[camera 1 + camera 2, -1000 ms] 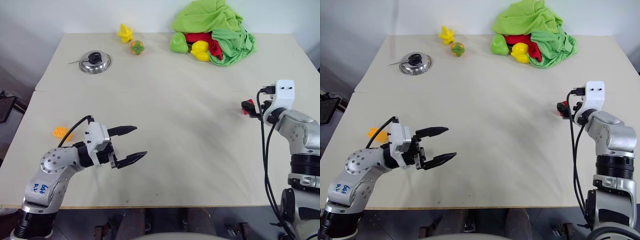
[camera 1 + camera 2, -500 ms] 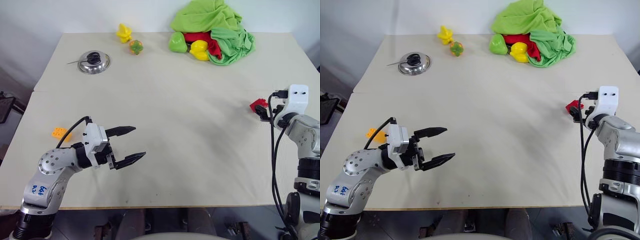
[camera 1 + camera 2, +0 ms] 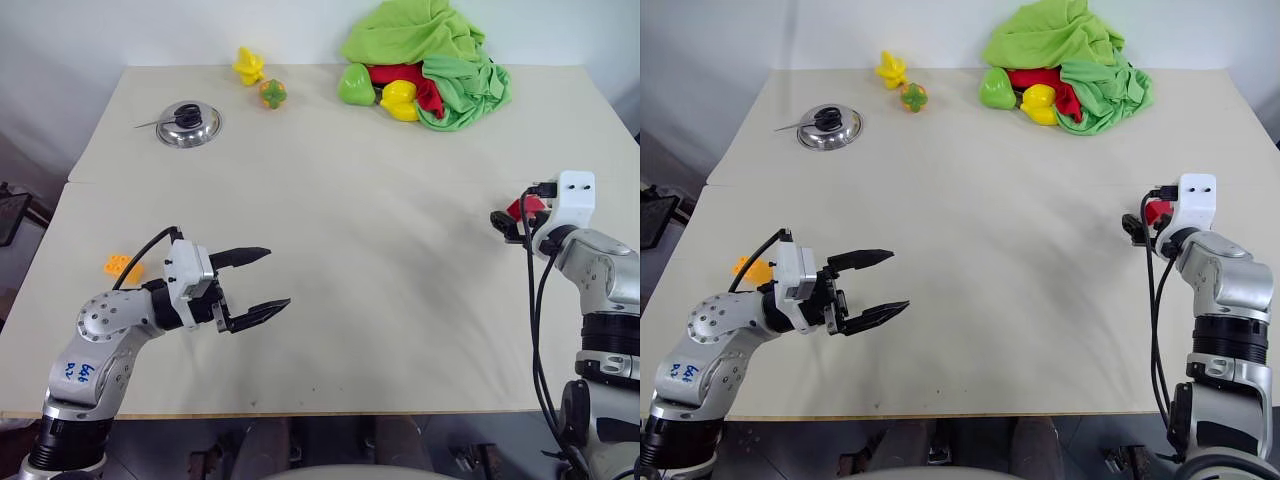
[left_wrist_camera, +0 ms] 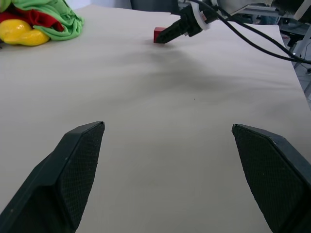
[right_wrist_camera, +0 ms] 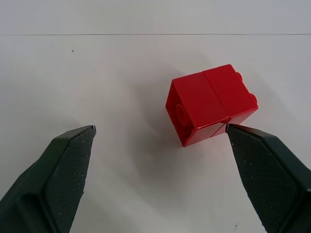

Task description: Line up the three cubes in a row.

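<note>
A red cube (image 5: pixel 211 103) lies tipped on its side near the table's right edge, also seen as the red cube (image 3: pixel 526 207). My right gripper (image 5: pixel 160 127) is open just short of it. One fingertip (image 5: pixel 235 132) sits at the cube's near corner, and the cube is mostly ahead of the gap, a little to that side, not between the fingers. An orange-yellow cube (image 3: pixel 120 266) rests near the left edge, behind my left arm. My left gripper (image 3: pixel 275 278) hovers open and empty over the bare front left of the table (image 3: pixel 380 300), pointing toward the middle.
At the back lie a pile of green and red cloth (image 3: pixel 430 50), a green toy pepper (image 3: pixel 356 85) and a yellow one (image 3: pixel 399 100). A steel lid (image 3: pixel 188 124) and two small toy fruits (image 3: pixel 260 80) sit at the back left.
The red cube now lies a little farther right than a second ago. My right gripper swung right and then came partly back. The left arm has kept still.
</note>
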